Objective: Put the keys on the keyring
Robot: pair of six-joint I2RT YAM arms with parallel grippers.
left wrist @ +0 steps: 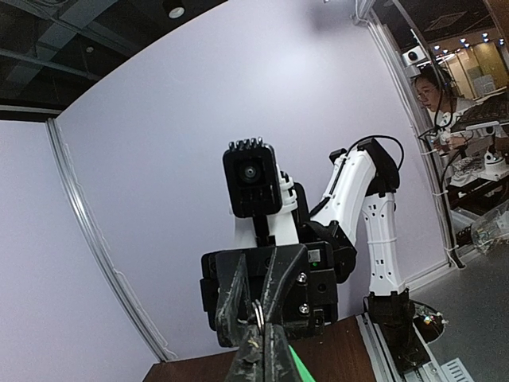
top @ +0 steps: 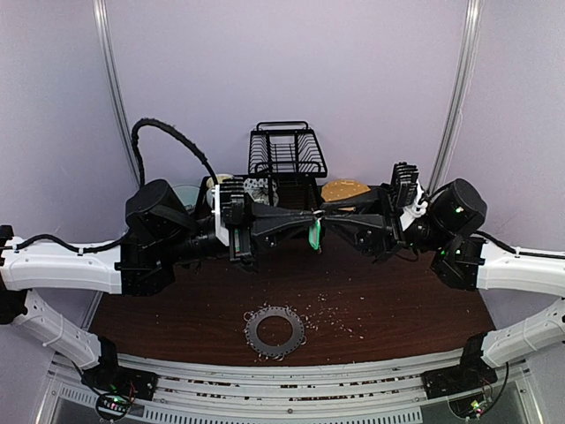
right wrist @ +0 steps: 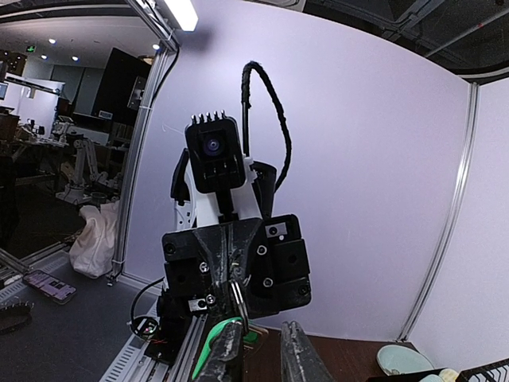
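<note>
Remote op here. Both arms are up in the air meeting tip to tip over the middle of the table. The left gripper is pinched fully together on a small silvery wire loop, which pokes out of its tips. The green key dangles right below where the two grippers meet, well above the wood. From the right wrist cam, the right gripper has its fingers a little apart with a narrow gap, and the key's green head sits against the outside of one finger, not between them as far as I can see. A grey toothed ring lies flat on the table near the front edge, well apart from both grippers, pale crumbs scattered just beside it. A black wire rack stands at the back.
</note>
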